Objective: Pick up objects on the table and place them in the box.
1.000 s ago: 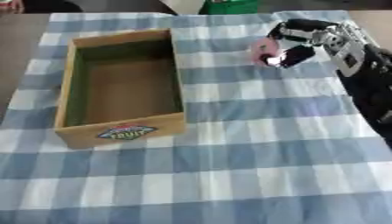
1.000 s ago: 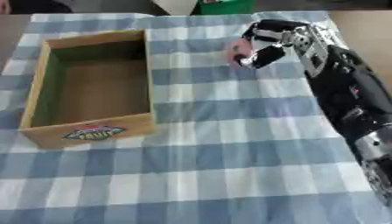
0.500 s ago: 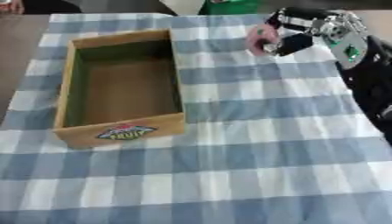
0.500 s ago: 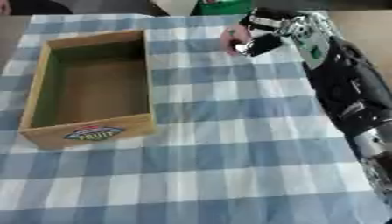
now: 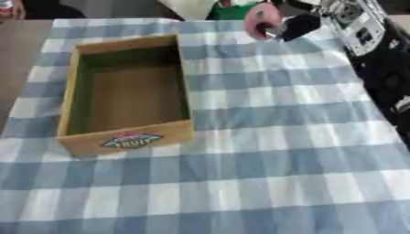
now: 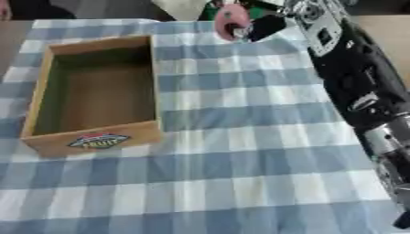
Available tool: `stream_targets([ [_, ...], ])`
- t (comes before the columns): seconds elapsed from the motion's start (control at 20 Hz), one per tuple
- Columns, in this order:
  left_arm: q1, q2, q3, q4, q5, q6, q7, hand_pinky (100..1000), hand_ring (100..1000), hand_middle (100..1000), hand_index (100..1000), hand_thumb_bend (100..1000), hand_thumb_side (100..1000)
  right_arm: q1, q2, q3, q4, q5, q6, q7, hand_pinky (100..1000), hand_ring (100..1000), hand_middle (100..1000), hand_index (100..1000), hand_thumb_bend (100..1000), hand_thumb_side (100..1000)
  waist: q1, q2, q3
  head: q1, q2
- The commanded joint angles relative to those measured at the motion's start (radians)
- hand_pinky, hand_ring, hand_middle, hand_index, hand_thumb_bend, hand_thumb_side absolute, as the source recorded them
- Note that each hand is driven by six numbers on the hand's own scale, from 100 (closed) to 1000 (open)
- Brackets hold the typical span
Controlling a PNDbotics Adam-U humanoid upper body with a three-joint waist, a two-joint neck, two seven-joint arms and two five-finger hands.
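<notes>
A pink rounded object [image 5: 261,20] hangs above the far edge of the table, held in my right hand [image 6: 268,23], whose dark fingers curl round it. The right arm reaches in from the right side and upper right corner. The open cardboard box [image 5: 76,96] with a fruit label on its front wall lies on the left half of the blue checked cloth; nothing shows inside it. The held object is to the right of and beyond the box's far right corner. My left hand shows in neither view.
A blue and white checked cloth [image 5: 264,151] covers the table. Brown bare table [image 5: 18,50] shows at the far left. A green thing [image 5: 232,10] and a pale object [image 5: 191,6] stand past the far edge behind the held object.
My right hand has lifted the pink object up from the cloth and carried it toward the far edge and slightly left. The box has not moved.
</notes>
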Motion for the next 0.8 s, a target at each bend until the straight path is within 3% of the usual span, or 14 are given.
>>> stream_targets([
  [0.05,0.001,0.022,-0.003,-0.019,0.000,0.002,-0.001,503,397,561,837,198,565,-0.032,-0.006,-0.001,-0.026,-0.018,0.006,-0.007,832,891,458,582,141,425,0.002,-0.018,0.004,-0.007,-0.014],
  [0.6,0.000,0.023,-0.007,-0.019,0.003,0.001,-0.006,503,396,561,837,197,566,-0.080,0.050,0.009,-0.045,-0.034,0.020,-0.029,828,886,449,571,100,437,0.000,-0.012,0.015,-0.024,-0.017],
  [0.8,-0.025,0.028,-0.026,-0.019,0.016,0.001,-0.014,501,397,561,836,195,569,-0.098,0.104,-0.006,-0.065,-0.068,0.035,-0.020,862,904,435,572,100,390,-0.006,-0.001,0.063,-0.092,-0.042],
])
